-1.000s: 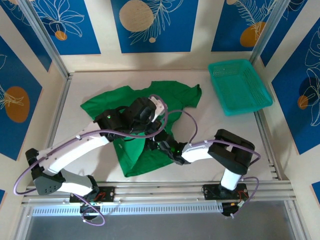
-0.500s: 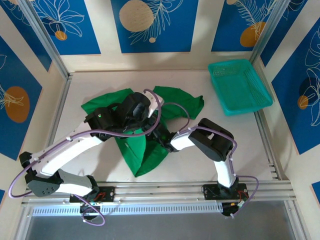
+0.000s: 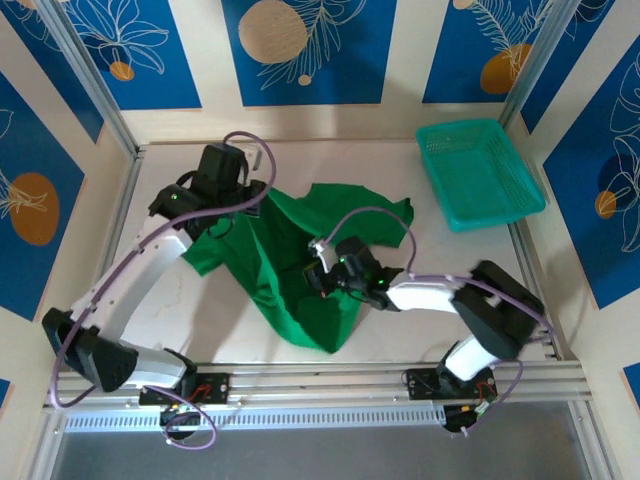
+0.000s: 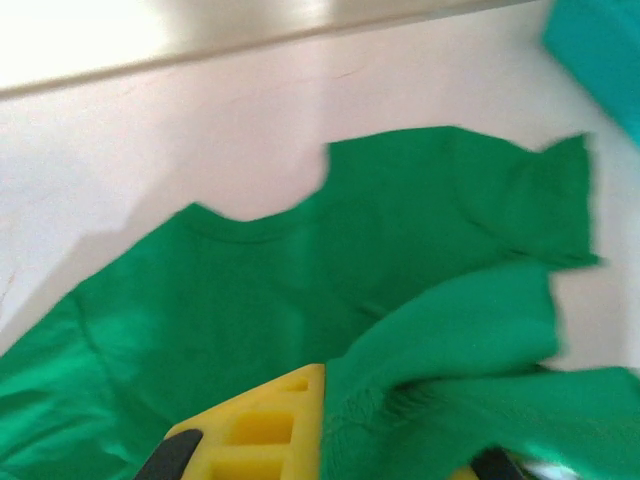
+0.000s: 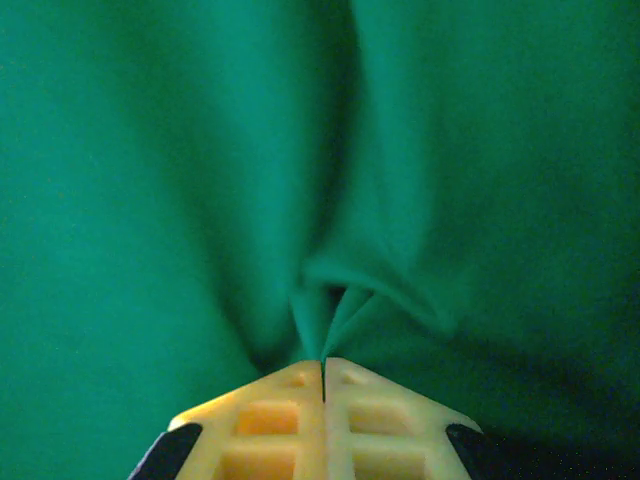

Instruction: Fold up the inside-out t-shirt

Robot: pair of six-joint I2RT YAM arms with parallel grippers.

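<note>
L gripper (image 4: 325, 405) clamped on green t-shirt (image 3: 285, 265) edge at 10 o'clock; R gripper (image 5: 322, 368) pinches a fold mid-shirt. Bare table (image 3: 330, 160) at 12; teal basket (image 3: 480, 172) at 2.

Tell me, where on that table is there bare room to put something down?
Bare table runs along the back wall, between the left claw and the teal basket. Another patch lies in front of the basket, right of the green t-shirt. The middle is crowded: shirt, both arms, and the right claw pinching cloth.
</note>
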